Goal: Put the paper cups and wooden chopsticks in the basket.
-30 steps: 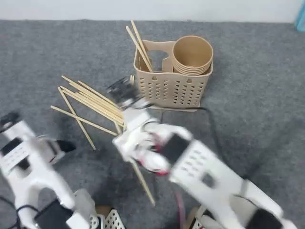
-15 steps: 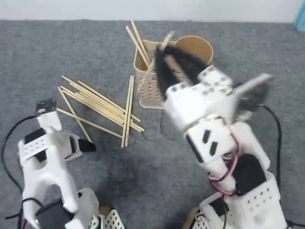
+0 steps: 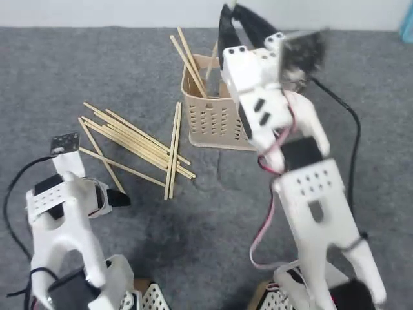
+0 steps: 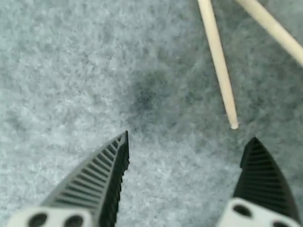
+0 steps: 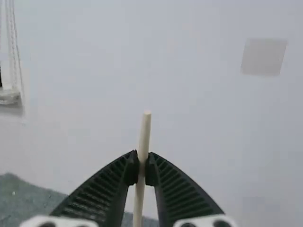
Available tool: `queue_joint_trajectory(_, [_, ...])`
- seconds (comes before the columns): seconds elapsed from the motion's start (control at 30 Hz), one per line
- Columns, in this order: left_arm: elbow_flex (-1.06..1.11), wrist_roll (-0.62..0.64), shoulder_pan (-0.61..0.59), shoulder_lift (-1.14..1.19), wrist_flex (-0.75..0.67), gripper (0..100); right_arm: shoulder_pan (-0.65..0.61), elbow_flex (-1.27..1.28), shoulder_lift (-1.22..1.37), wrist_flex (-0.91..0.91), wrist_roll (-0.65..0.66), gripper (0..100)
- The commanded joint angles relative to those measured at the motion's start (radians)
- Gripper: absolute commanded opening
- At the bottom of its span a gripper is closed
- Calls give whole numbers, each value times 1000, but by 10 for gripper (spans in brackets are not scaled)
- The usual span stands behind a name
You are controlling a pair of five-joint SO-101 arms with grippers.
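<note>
The right gripper point(image 3: 232, 8) is high above the beige perforated plastic basket point(image 3: 213, 119), which stands toward the far side of the grey carpet-like table cover point(image 3: 64, 64). In the right wrist view its two black ridged fingers point(image 5: 165, 177) are pressed together on one pale wooden chopstick point(image 5: 144, 132). The stick stands upright between them, with its blunt tip a little above the fingertips. Its lower part is cut off at the edge of the picture, and behind it is a plain white wall point(image 5: 213, 118).

In the high view the white right arm point(image 3: 284, 123) covers the right half of the basket, so what is inside that part cannot be seen. At the left side of the basket, two leaning chopsticks point(image 3: 188, 58) stick out over the rim.

A loose pile of wooden chopsticks point(image 3: 129, 139) lies on the cover to the left of the basket, near it but apart from it. The sticks cross each other, so their number is hard to tell.

The left gripper point(image 3: 116, 197) is low at the front left, just beside the near end of the pile. In the left wrist view its dark fingers point(image 4: 111, 170) are spread wide apart above the cover, with nothing between them. The end of a single chopstick point(image 4: 218, 71) lies beyond the fingertips. Another stick point(image 4: 272, 26) is cut off at the corner of that picture.
</note>
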Motion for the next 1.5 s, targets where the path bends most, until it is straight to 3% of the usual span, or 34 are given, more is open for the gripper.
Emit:
queue_joint_trajectory(0.0, [-2, -9, 6, -11, -18, 352, 5, -9, 48, -28, 12, 7])
queue_joint_trajectory(0.3, [-2, -11, 6, -11, -18, 352, -68, 184, 134, -30, 20, 9])
queue_joint_trajectory(0.4, [-2, -11, 6, -11, -18, 352, -91, 187, 170, -27, 80, 18])
queue_joint_trajectory(0.53, [-2, -11, 6, -11, -20, 352, -93, 129, 154, 4, 107, 148])
queue_joint_trajectory(0.67, [-2, -11, 5, -11, -29, 352, -87, -63, 71, 246, 104, 185])
queue_joint_trajectory(0.9, [-5, -3, 5, -11, -29, 352, -87, -327, -139, 707, 100, 77])
queue_joint_trajectory(1.07, [-4, -3, 6, -11, -28, 352, -64, -331, -308, 1024, -6, 6])
queue_joint_trajectory(1.33, [-70, -2, 5, -9, -26, 303, 16, -97, -498, 1340, -14, 9])
queue_joint_trajectory(1.47, [-200, 25, 5, -2, 58, 246, 53, 169, -591, 1362, 100, 9])
